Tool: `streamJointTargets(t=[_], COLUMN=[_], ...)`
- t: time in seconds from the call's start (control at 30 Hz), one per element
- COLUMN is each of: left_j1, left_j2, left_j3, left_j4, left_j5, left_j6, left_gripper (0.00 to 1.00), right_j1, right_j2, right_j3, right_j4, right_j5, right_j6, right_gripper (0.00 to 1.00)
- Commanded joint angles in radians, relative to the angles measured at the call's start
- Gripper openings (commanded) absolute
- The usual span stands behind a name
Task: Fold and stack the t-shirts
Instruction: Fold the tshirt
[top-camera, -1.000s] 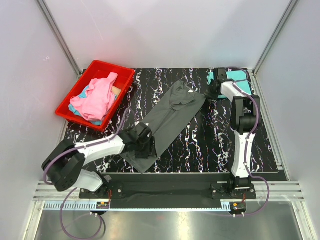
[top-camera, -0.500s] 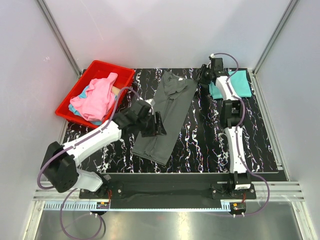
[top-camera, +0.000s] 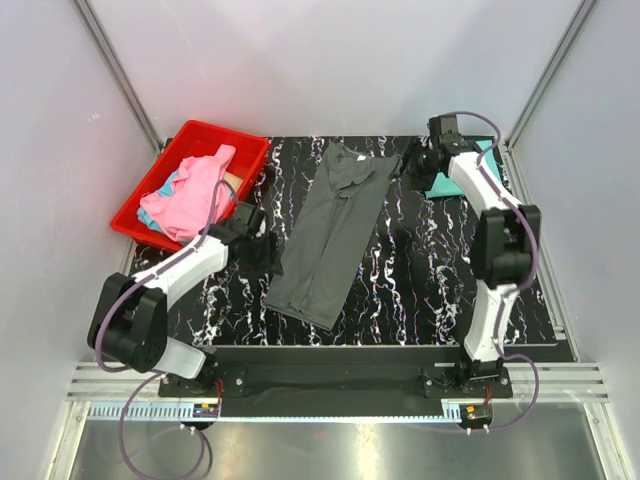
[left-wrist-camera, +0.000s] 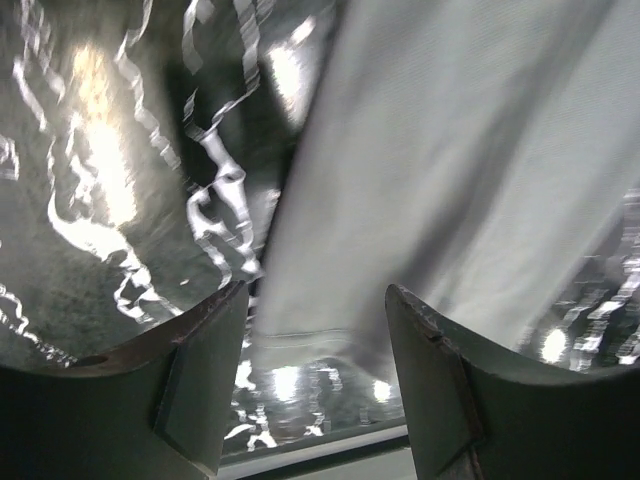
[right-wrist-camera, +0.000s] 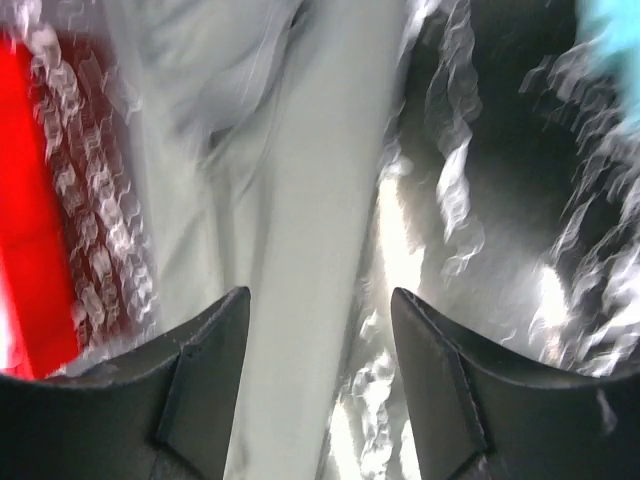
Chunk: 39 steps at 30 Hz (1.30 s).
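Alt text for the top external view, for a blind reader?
A dark grey t-shirt lies centred, folded into a long strip. The left hand sits beside its left edge, the right hand near its collar end, both open.

Apart: left fingers (left-wrist-camera: 200, 390), right fingers (right-wrist-camera: 205, 395).

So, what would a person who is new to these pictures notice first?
First, the dark grey t-shirt, folded into a long strip, lying slanted across the middle of the black marbled table. Next, the bright red bin at the far left, heaped with a pink shirt. Both claws are open, the left claw by the strip's left edge, the right claw near its far end.
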Motion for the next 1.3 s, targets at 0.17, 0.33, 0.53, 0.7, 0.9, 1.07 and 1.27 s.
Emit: streamJointTargets(t=[0.17,0.33,0.53,0.7,0.9,1.07,1.27], left_j1=[0.007,-0.005,-0.019,-0.020,-0.040,-0.048,-0.047], left_j2=[0.048,0.054,0.030,0.020,-0.044,-0.136,-0.182], left_j3=[-0.076,-0.123,-0.194,-0.235,-0.224,-0.201,-0.180], left_j4=[0.083,0.099,0.130,0.161,0.093,0.082,0.041], left_j5=[0.014,-0.060,-0.076,-0.018,-0.093,-0.034,-0.038], left_j6=[0.004,-0.041,-0.056,-0.064,-0.087,-0.098,-0.092], left_gripper=[0.61,0.61,0.60,0.39,0.39,0.52,0.57], right_j1=[0.237,0.407,0.608,0.682,0.708,0.708,0.708], right_j2=[-0.424,-0.507,-0.499,-0.475,-0.439,-0.424,-0.412], right_j3=[-0.592,-0.747,-0.838,-0.907,-0.948,-0.960,-0.951], right_j4=[0.101,0.143,0.219,0.302,0.325,0.360,0.336], right_j5=[0.022,0.078,0.112,0.092,0.087,0.075,0.077], right_j6=[0.207,0.289,0.373,0.431,0.421,0.392,0.388], right_gripper=[0.65,0.65,0.63,0.59,0.49,0.39,0.10])
